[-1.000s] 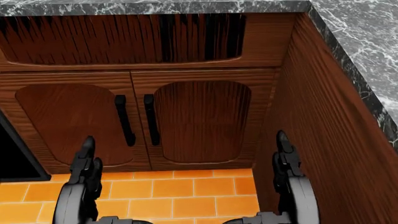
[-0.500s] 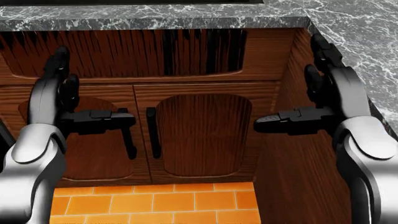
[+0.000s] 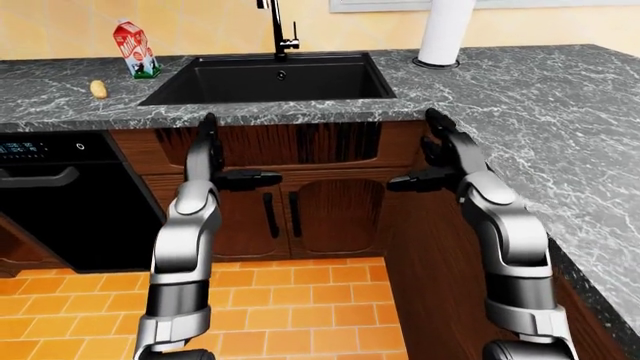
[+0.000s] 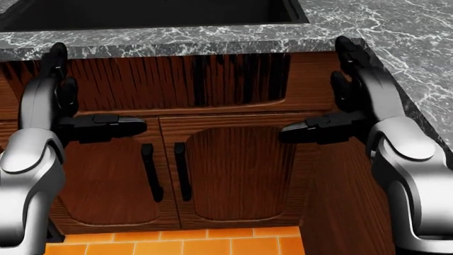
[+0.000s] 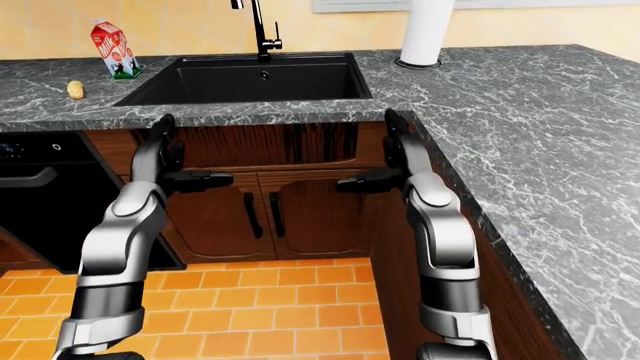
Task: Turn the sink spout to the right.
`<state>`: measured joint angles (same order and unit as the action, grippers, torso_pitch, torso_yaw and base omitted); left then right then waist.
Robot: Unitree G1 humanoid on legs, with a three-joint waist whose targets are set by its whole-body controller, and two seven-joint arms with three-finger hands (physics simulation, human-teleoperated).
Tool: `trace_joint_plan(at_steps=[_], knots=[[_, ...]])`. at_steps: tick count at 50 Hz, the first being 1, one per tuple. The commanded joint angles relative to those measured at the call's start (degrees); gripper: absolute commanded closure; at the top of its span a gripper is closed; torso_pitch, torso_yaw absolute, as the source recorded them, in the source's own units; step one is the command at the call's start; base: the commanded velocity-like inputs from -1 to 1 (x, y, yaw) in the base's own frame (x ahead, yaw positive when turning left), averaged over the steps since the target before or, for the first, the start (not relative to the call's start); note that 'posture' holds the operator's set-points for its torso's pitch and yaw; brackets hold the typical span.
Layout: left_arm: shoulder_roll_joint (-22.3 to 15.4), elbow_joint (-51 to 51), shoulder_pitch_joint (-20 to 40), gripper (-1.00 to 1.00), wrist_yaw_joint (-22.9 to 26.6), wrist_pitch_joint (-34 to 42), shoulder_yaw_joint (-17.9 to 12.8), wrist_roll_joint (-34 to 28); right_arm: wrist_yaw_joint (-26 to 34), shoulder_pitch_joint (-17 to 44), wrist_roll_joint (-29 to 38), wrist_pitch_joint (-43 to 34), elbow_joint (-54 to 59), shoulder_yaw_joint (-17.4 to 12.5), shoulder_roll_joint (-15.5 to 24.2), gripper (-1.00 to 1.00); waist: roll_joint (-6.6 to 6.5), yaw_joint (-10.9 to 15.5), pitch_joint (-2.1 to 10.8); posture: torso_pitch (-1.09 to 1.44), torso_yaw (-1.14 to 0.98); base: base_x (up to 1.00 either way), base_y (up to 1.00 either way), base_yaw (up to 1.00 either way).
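While raised below counter edge, both hands empty, fingers spread: left hand, right hand, level with wooden cabinet doors. Milk carton and small potato on marble counter, left of black sink; paper towel roll to right; dishwasher lower left. Sink spout: slim black column at basin's top rim, upper part cropped. Well above both hands, apart from them.

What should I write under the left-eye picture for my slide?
Robot raises both open hands, left hand and right hand, below the black sink and faucet.
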<state>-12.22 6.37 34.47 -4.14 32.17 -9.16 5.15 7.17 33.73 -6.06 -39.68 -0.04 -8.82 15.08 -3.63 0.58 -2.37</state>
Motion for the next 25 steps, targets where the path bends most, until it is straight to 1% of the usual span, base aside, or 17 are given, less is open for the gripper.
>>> trace_joint_plan(at_steps=[1, 3, 5, 7, 8, 9, 10, 11, 12, 13, 14, 16, 20, 22, 23, 24, 25], knots=[[-0.19, -2.06, 2.69, -1.0, 0.18, -1.98, 0.53, 0.16, -0.33, 2.26, 0.41, 1.7, -2.29, -1.55, 1.17, -1.0, 0.18, -0.37, 1.52, 0.0, 0.0, 0.38, 0.0, 0.0], [-0.29, -1.77, 2.87, -1.0, 0.14, -2.17, 0.39, 0.27, -0.24, 2.5, 0.49, 1.27, -2.56, -1.53, 1.26, -1.0, 1.18, -0.1, 1.61, 0.0, 0.0, 0.36, 0.0, 0.0], [-0.45, -2.09, 2.88, -1.0, 0.1, -1.96, 0.27, 0.45, -0.16, 2.74, 0.53, 1.04, -2.63, -1.54, 1.31, -1.0, 2.22, 0.22, 1.27, 0.0, 0.0, 0.37, 0.0, 0.0], [-0.61, -1.95, 2.96, -1.0, 0.15, -2.02, 0.16, 0.56, -0.13, 2.92, 0.62, 1.0, -2.56, -1.51, 1.33, -1.0, 3.76, 0.63, 1.37, 0.0, 0.0, 0.37, 0.0, 0.0], [-0.69, -1.76, 3.03, -1.0, 0.16, -2.1, 0.1, 0.62, -0.11, 3.0, 0.64, 1.12, -2.37, -1.54, 1.34, -1.0, 4.82, 0.79, 1.49, 0.0, 0.0, 0.36, 0.0, 0.0], [-0.73, -1.73, 3.04, -1.0, 0.15, -2.12, 0.06, 0.68, -0.1, 3.2, 0.7, 1.22, -2.08, -1.51, 1.35, -1.0, 6.24, 0.91, 1.88, 0.0, 0.0, 0.36, 0.0, 0.0], [-0.72, -1.84, 2.94, -1.0, 0.09, -2.11, 0.1, 0.7, -0.07, 3.3, 0.72, 1.46, -1.74, -1.48, 1.3, -1.0, 8.35, 0.88, 2.67, 0.0, 0.0, 0.37, 0.0, 0.0], [-0.72, -1.88, 2.89, -1.0, 0.07, -2.08, 0.12, 0.74, -0.05, 3.47, 0.84, 1.53, -1.45, -1.34, 1.29, -1.0, 6.44, 0.18, 1.89, 0.0, 0.0, 0.35, 0.0, 0.0], [-0.66, -2.34, 2.68, -1.0, -0.02, -1.83, 0.21, 0.73, -0.04, 3.58, 0.91, 1.53, -1.3, -1.29, 1.31, -1.0, 7.53, 0.45, 1.58, 0.0, 0.0, 0.35, 0.0, 0.0], [-0.65, -2.43, 2.63, -1.0, -0.03, -1.76, 0.2, 0.75, -0.01, 3.6, 0.92, 1.45, -1.37, -1.31, 1.32, -1.0, 7.59, 0.07, 1.4, 0.0, 0.0, 0.36, 0.0, 0.0], [-0.67, -2.49, 2.64, -1.0, -0.02, -1.61, 0.15, 0.84, 0.0, 3.61, 0.94, 1.33, -1.53, -1.36, 1.35, -1.0, 7.3, -0.33, 1.54, 0.0, 0.0, 0.37, 0.0, 0.0], [-0.86, -2.24, 2.85, -1.0, 0.01, -1.6, -0.02, 0.95, 0.04, 3.55, 0.96, 1.4, -1.5, -1.4, 1.32, -1.0, 6.33, -0.52, 1.65, 0.0, 0.0, 0.36, 0.0, 0.0], [-1.09, -2.76, 3.06, -1.0, -0.14, -0.96, -0.19, 1.21, 0.02, 3.58, 0.93, 1.01, -1.92, -1.44, 1.35, -1.0, 3.87, -1.16, 1.08, 0.0, 0.0, 0.36, 0.0, 0.0], [-1.19, -3.18, 3.14, -1.0, -0.22, -0.47, -0.26, 1.35, 0.07, 3.53, 0.94, 0.96, -1.96, -1.49, 1.4, -1.0, 1.84, -1.52, 1.43, 0.0, 0.0, 0.37, 0.0, 0.0], [-1.25, -3.01, 3.26, -1.0, -0.24, -0.49, -0.32, 1.42, 0.07, 3.51, 0.95, 0.94, -1.98, -1.51, 1.42, -1.0, 0.38, -1.68, 1.87, 0.0, 0.0, 0.37, 0.0, 0.0], [-1.31, -2.62, 3.32, -1.0, -0.25, -0.78, -0.33, 1.41, 0.1, 3.37, 0.92, 1.3, -1.73, -1.59, 1.37, -1.0, -1.69, -1.62, 2.79, 0.0, 0.0, 0.38, 0.0, 0.0], [-1.35, -2.46, 3.39, -1.0, -0.23, -0.79, -0.31, 1.46, 0.11, 3.47, 0.85, 1.36, -1.55, -1.68, 1.41, -1.0, 0.14, -0.95, 1.88, 0.0, 0.0, 0.36, 0.0, 0.0]])
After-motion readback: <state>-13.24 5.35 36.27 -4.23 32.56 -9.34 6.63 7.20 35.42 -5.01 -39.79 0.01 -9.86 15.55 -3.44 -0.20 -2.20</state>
